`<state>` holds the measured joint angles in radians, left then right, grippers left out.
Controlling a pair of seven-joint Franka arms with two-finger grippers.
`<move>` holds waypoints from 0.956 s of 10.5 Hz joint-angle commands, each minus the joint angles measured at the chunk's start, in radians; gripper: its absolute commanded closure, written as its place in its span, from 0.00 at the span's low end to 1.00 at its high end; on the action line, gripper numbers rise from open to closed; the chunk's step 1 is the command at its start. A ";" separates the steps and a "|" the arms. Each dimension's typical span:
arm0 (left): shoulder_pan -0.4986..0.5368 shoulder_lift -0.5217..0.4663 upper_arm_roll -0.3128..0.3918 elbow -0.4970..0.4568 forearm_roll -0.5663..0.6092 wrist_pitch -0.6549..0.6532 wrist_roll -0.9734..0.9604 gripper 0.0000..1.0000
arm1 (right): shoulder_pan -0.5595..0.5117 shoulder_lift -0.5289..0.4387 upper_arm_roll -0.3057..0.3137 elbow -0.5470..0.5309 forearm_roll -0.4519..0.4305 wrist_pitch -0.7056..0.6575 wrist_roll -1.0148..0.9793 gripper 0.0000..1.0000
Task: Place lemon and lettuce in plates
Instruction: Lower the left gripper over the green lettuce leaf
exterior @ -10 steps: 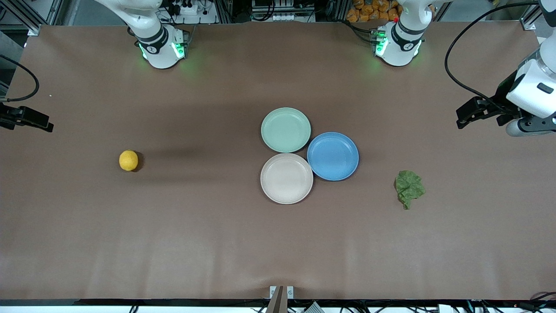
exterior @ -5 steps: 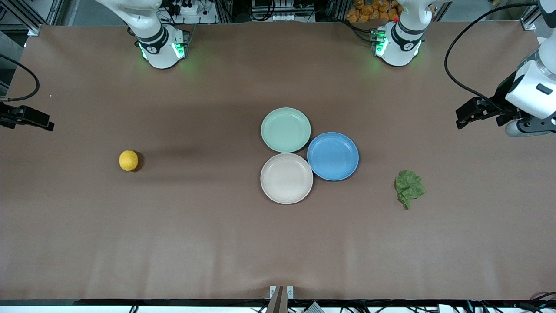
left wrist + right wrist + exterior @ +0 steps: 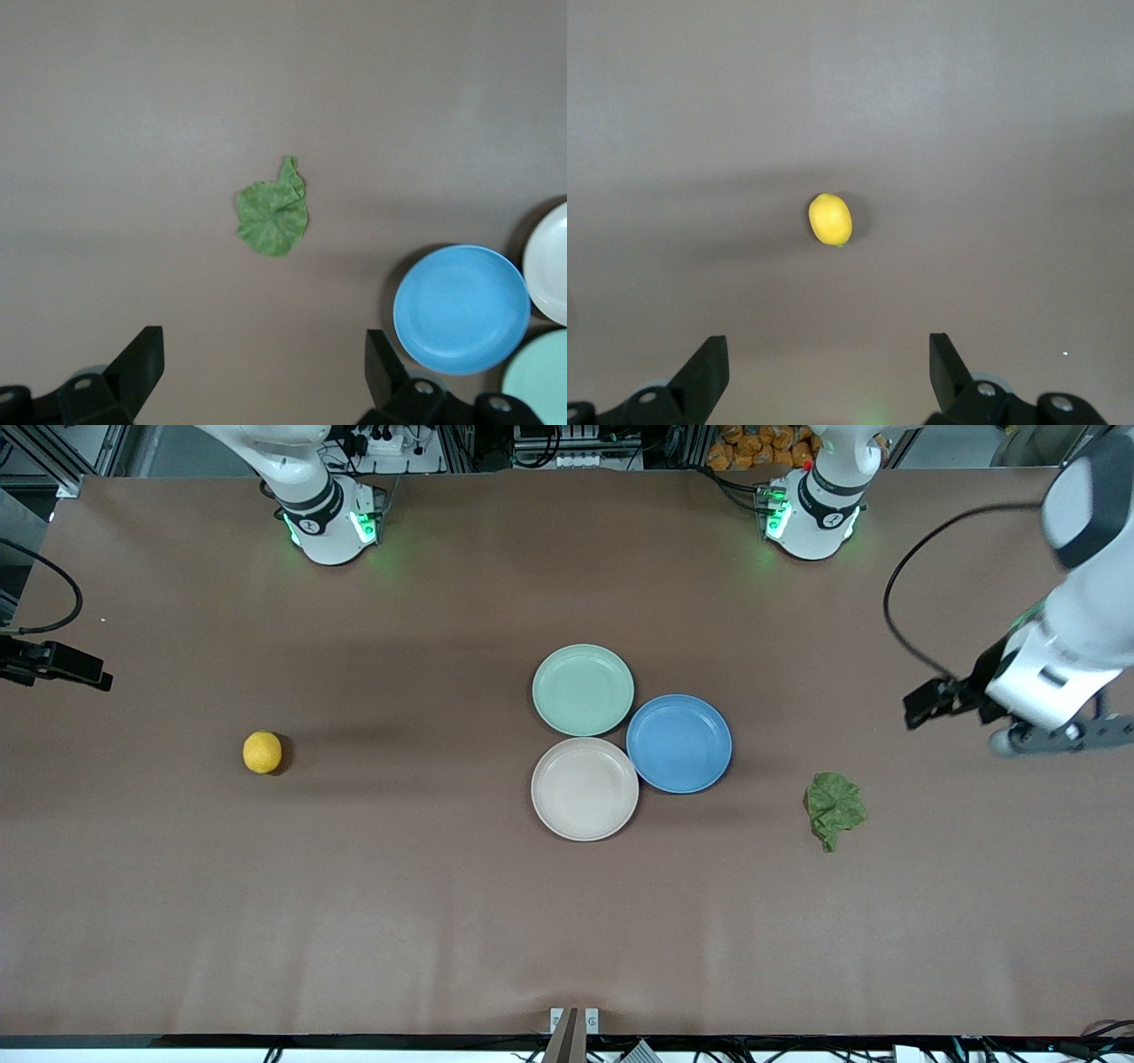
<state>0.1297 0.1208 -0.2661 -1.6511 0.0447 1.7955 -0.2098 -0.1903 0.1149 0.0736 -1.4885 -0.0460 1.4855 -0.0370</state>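
Note:
The yellow lemon (image 3: 262, 752) lies on the brown table toward the right arm's end, and also shows in the right wrist view (image 3: 830, 219). The dark green lettuce (image 3: 834, 809) lies toward the left arm's end, and also shows in the left wrist view (image 3: 273, 214). The mint green plate (image 3: 583, 690) and the cream plate (image 3: 585, 789) sit mid-table, both empty. My left gripper (image 3: 921, 707) is open and empty in the air over bare table close to the lettuce (image 3: 264, 363). My right gripper (image 3: 93, 677) is open and empty over the table's edge, well away from the lemon (image 3: 829, 363).
A blue plate (image 3: 679, 744), empty, touches both other plates on the side toward the lettuce; it also shows in the left wrist view (image 3: 461, 310). A black cable (image 3: 912, 576) hangs from the left arm. Both arm bases stand at the table's back edge.
My left arm has swung down and in toward the lettuce and the plates. My right gripper has barely moved. The lemon, lettuce and plates lie where they were.

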 commanded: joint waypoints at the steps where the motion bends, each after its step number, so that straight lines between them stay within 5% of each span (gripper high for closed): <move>1: 0.013 0.054 -0.004 -0.111 0.009 0.175 0.003 0.00 | -0.047 -0.018 -0.003 -0.065 0.056 0.038 -0.038 0.00; 7: 0.005 0.336 -0.001 -0.102 0.126 0.478 -0.005 0.00 | -0.060 -0.023 -0.005 -0.171 0.066 0.148 -0.090 0.00; 10: 0.005 0.483 0.005 -0.101 0.132 0.619 -0.013 0.00 | -0.067 -0.050 -0.005 -0.442 0.066 0.458 -0.089 0.00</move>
<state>0.1335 0.5090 -0.2614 -1.7709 0.1467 2.3432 -0.2090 -0.2411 0.1114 0.0662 -1.6966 -0.0018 1.7126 -0.1094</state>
